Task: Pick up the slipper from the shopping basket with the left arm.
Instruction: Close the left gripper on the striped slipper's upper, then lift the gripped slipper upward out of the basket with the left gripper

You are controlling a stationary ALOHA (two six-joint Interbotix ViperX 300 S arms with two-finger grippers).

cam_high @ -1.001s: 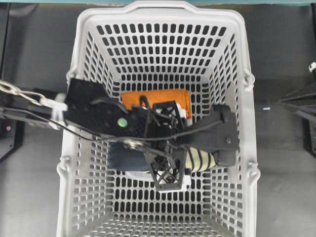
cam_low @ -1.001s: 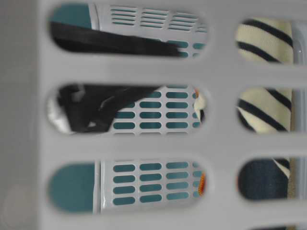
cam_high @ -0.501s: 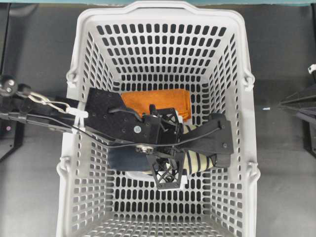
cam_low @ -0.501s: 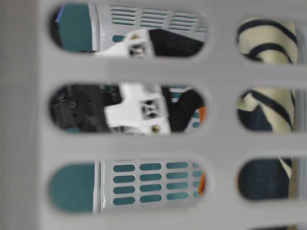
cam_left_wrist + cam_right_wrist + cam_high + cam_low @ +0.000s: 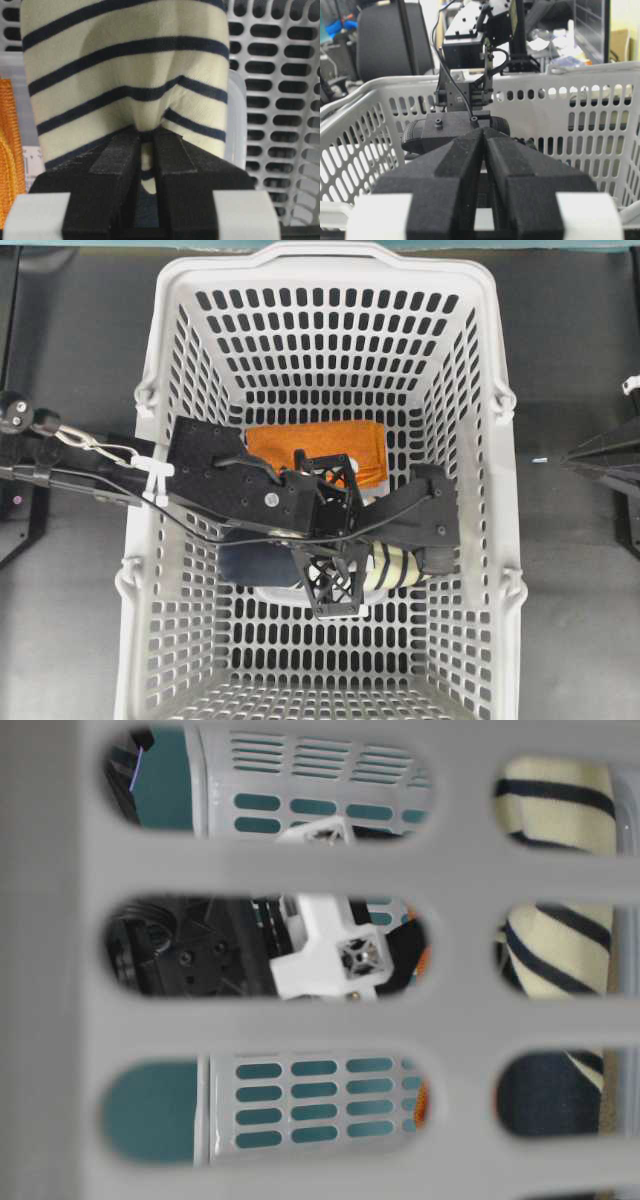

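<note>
**Got a pinch on the striped slipper inside the basket**

So the biggest thing here is the shopping basket (image 5: 480, 370), light grey with slotted walls and floor, sitting on the dark worktop (image 5: 70, 350) and filling most of the overhead view.

My left arm (image 5: 215, 475) reaches in over the basket's left rim and angles down toward the middle of the floor. From table level you can only catch bits of its black parts and a white bracket (image 5: 335, 955) through the wall slots.

Under the arm sits the orange folded cloth (image 5: 320, 440), toward the back wall side of the basket floor, partly covered by my hardware.

The slipper (image 5: 395, 565) is on the basket floor just in front of that cloth, navy sole end toward the left, cream striped upper toward the right. Most of it is hidden under the arm from above.

My left claw (image 5: 146, 145) is pressed nearly together on the striped upper, and the wrist view shows the fabric bunched into a fold right between the black fingers (image 5: 117, 155).

My right claw (image 5: 484, 145) is outside the basket, just beyond its right rim, with fingers pressed together and nothing between them.
</note>
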